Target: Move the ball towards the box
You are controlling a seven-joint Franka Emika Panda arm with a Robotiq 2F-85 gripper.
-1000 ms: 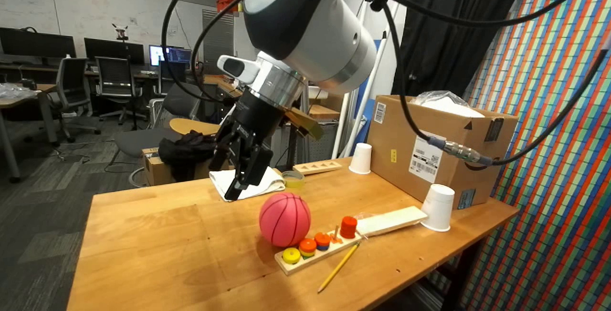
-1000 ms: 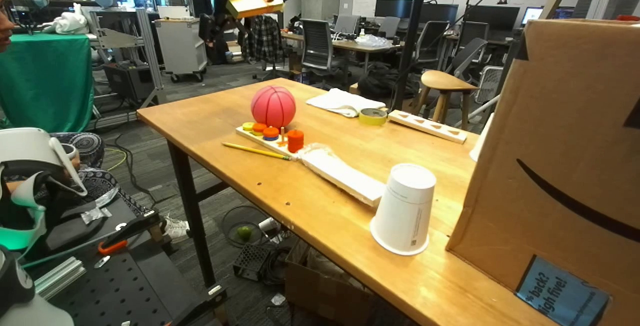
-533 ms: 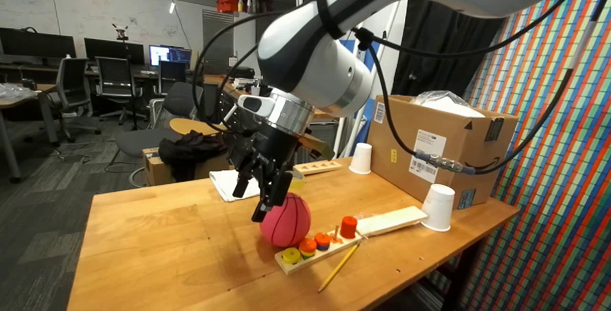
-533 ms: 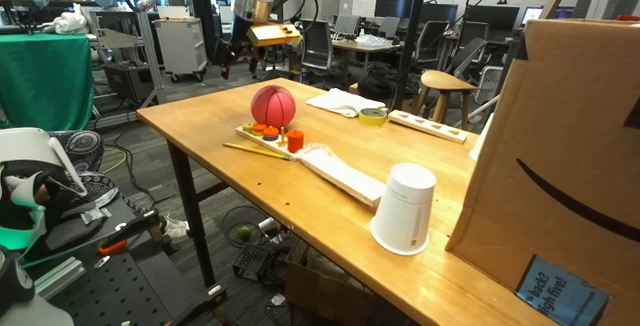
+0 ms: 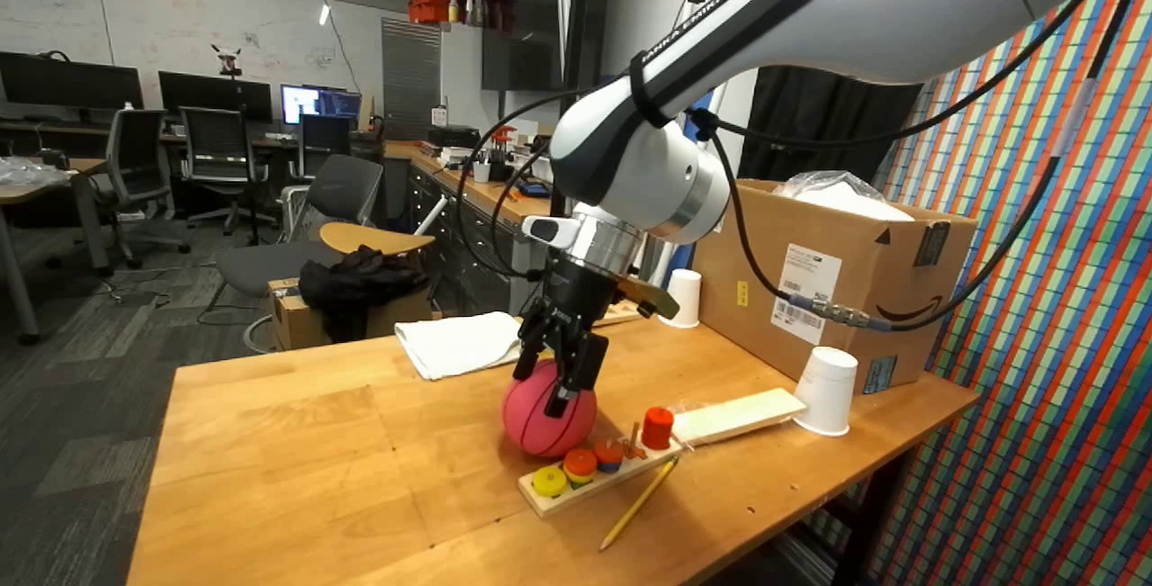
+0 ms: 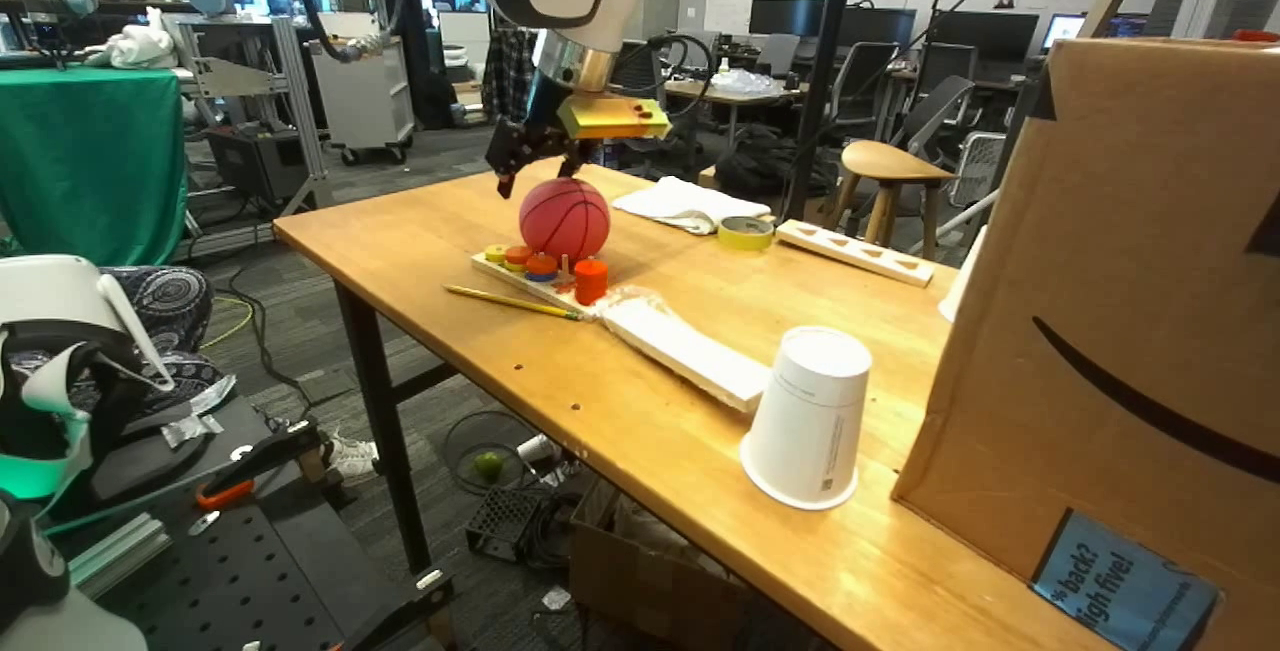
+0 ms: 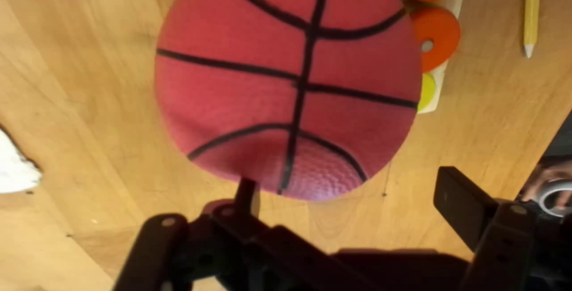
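Note:
The ball, pinkish red with dark seams, rests on the table beside the peg rack; it shows in both exterior views and large in the wrist view. My gripper is open and low at the ball's upper side, the side away from the box. In the wrist view its fingers are wide apart. One fingertip meets the ball's edge there; I cannot tell whether it touches. The other finger is apart from the ball. The brown cardboard box stands at the table's far end.
A wooden peg rack with coloured rings is close against the ball. A pencil, a pale board and white cups lie toward the box. A white towel, yellow tape and holed wood strip lie along one side.
My gripper has come down and across toward the box, from above the table to the ball. The ball has shifted slightly toward the box and turned a little. The gripper stays open.

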